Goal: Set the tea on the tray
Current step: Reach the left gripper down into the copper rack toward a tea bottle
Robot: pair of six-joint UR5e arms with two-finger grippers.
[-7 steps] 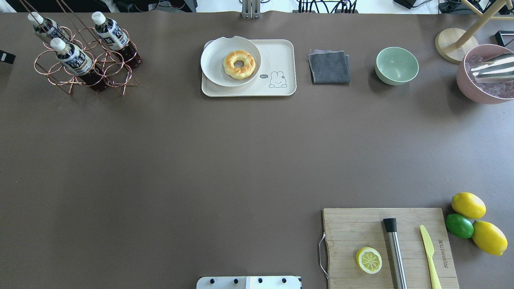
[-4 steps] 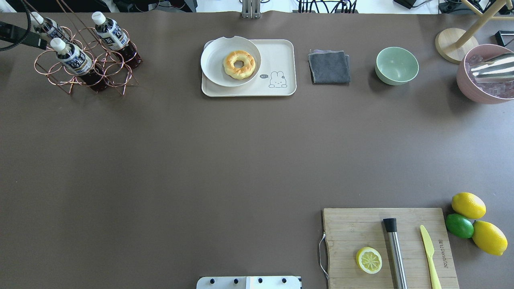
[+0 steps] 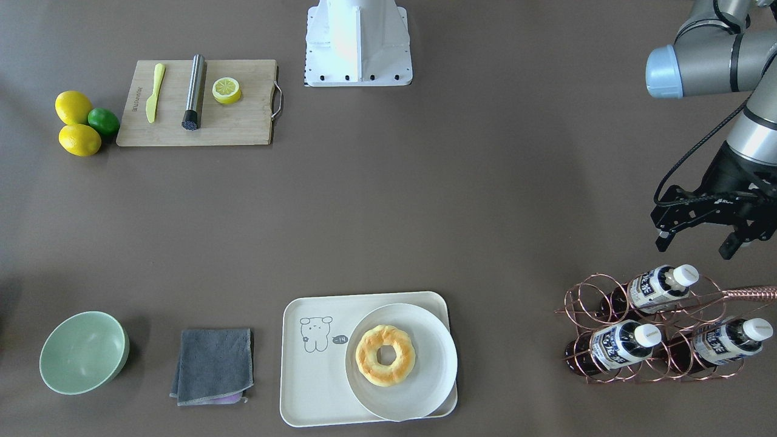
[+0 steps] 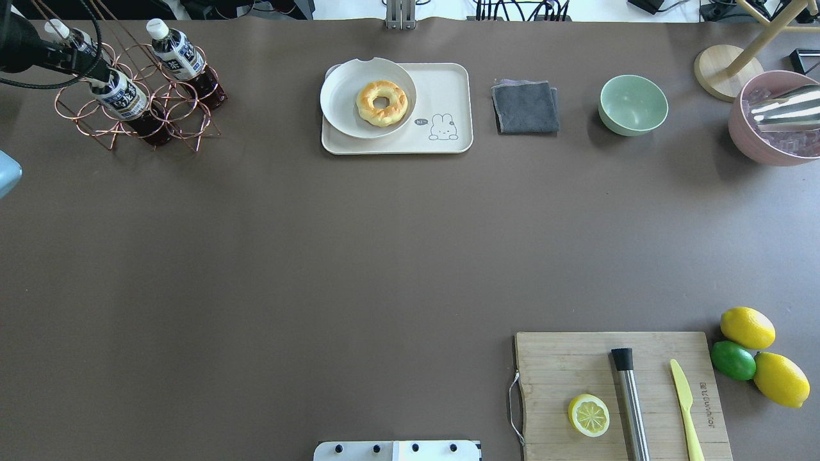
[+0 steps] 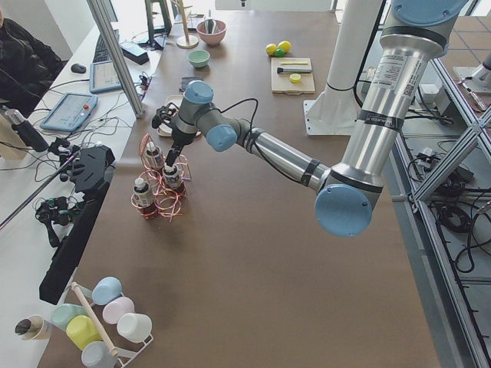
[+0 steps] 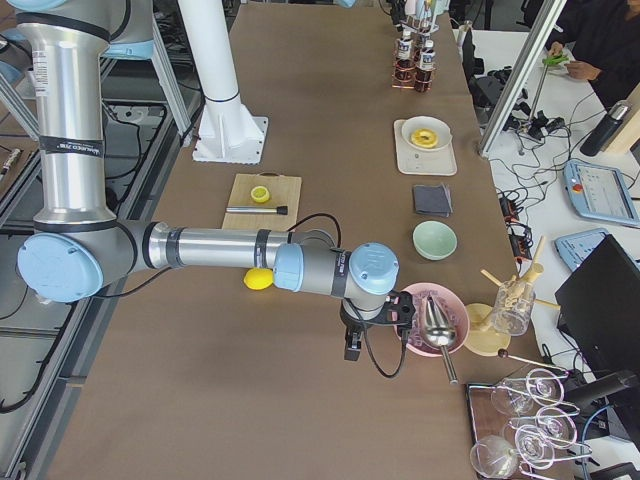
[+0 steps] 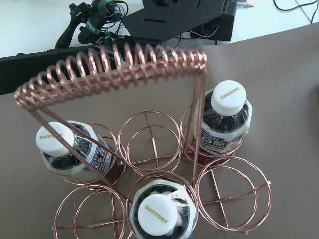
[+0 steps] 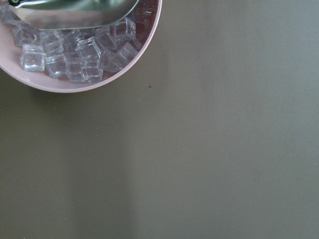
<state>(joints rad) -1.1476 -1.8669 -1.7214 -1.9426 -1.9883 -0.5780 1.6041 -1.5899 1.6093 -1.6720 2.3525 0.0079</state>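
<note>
Three tea bottles stand in a copper wire rack (image 3: 643,364): one nearest the gripper (image 3: 661,285), two farther (image 3: 622,345) (image 3: 728,340). The left wrist view looks down on their white caps (image 7: 227,97) (image 7: 54,138) (image 7: 158,215). My left gripper (image 3: 695,247) is open and empty, just above the rack on the robot's side; overhead it (image 4: 77,64) covers one bottle's cap. The cream tray (image 3: 315,376) with the bear drawing lies at mid table (image 4: 442,83). My right gripper (image 6: 352,345) shows only in the exterior right view, beside the pink bowl; it is open and empty.
A round white plate (image 3: 425,388) with a doughnut (image 3: 385,355) fills half the tray. A grey cloth (image 4: 525,105), a green bowl (image 4: 633,104) and a pink bowl of ice (image 4: 746,137) lie beyond. A cutting board (image 4: 564,365) with lemon half, steel muddler and knife is near the robot.
My left arm has come in from the left edge of the overhead view and now reaches over the bottle rack. The bottles and tray have not moved.
</note>
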